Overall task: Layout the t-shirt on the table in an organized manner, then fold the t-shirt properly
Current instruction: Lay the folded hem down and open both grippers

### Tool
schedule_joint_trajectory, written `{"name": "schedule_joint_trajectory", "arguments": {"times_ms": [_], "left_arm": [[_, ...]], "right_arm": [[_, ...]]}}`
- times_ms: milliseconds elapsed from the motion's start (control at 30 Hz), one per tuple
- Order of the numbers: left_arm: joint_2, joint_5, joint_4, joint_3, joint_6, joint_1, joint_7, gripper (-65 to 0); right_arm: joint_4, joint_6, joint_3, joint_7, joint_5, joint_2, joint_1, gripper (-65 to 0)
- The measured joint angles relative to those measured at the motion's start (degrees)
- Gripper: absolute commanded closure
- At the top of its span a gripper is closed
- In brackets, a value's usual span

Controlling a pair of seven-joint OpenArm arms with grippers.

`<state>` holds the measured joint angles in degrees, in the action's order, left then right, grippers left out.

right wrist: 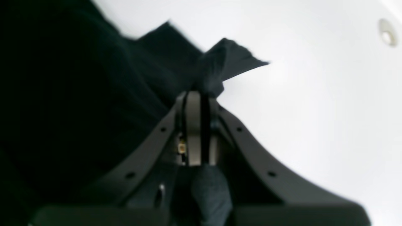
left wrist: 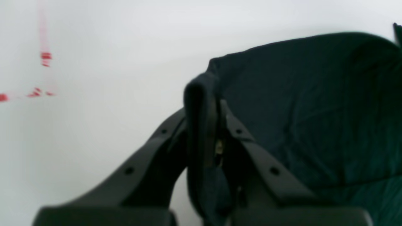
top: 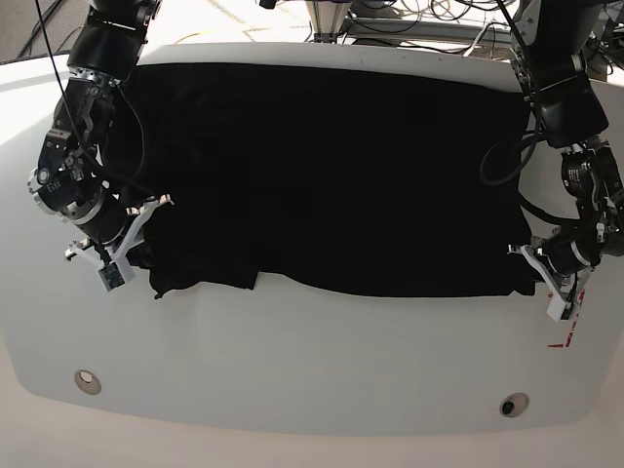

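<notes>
Black t-shirt (top: 322, 175) spread across the upper and middle of the white table (top: 312, 370). Left pincer (left wrist: 207, 131), lower right of the base view, and right pincer (right wrist: 201, 103), lower left, each pressed together on a hem corner. Risk: uneven pulling may bunch the lower-left corner or slip the cloth.
</notes>
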<state>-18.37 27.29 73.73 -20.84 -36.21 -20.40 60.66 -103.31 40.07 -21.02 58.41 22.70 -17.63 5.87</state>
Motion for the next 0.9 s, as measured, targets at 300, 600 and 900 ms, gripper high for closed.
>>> {"name": "schedule_joint_trajectory", "arguments": {"times_ms": [300, 600, 900], "left_arm": [[-2.8, 0.81, 2.75, 0.07, -3.78, 4.79, 0.02, -0.4], [-5.81, 0.85, 2.86, 0.22, -3.85, 9.27, 0.15, -0.6], [-7.45, 0.76, 3.02, 0.24, -4.07, 12.83, 0.07, -1.0]], "right_arm": [[-4.83, 0.02, -5.86, 7.45, 0.02, 1.22, -1.14, 0.0], [-6.97, 0.02, -7.91, 7.76, 0.42, 2.32, -8.61, 0.0], [-6.97, 0.07, -12.66, 7.87, 0.48, 8.11, -16.81, -0.2]]}}
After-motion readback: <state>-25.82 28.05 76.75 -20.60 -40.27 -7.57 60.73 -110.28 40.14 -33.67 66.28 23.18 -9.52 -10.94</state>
